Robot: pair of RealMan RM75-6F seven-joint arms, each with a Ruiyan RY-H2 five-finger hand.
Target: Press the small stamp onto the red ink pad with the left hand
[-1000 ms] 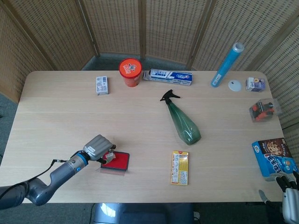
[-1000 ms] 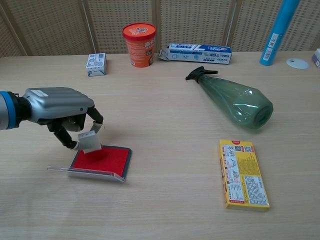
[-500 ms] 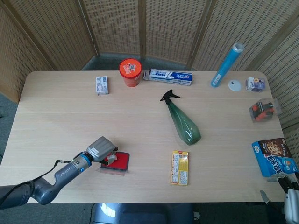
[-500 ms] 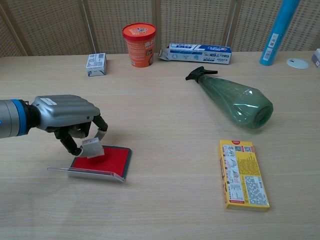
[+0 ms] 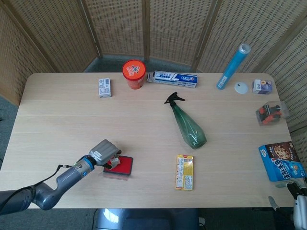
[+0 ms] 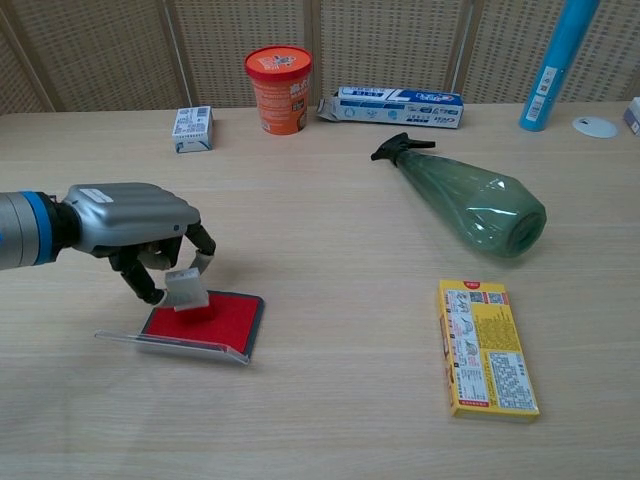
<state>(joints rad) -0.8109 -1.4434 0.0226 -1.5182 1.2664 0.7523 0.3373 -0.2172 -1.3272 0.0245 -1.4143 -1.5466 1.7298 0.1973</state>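
Red ink pad [image 6: 205,319] is taking the small stamp [image 6: 186,290] now: the left robot hand [image 6: 130,228] is pinching the stamp between thumb and fingers, directly under its fingertips, and the stamp's lower end is showing red and looking seated on the pad's far-left area (contact looks real in the chest view, but I can't confirm pressure). Clear lid [image 6: 170,344] is lying flat just in front of the pad, below the hand.

Change vs a second ago: stamp was hanging above the pad's left edge, tilted, hand sitting higher and further left. Half a second ago it was coming down onto the red surface. Now the hand is sitting slightly back up and left compared with that frame, stamp more upright. My read: the press is happening or just finishing, so the task is near done.

Right robot hand [image 5: 300,209] is barely showing at the counter's [image 6: 330,230] near right corner, well apart from the left hand; can't tell its fingers. Everything else is sitting unmoved.
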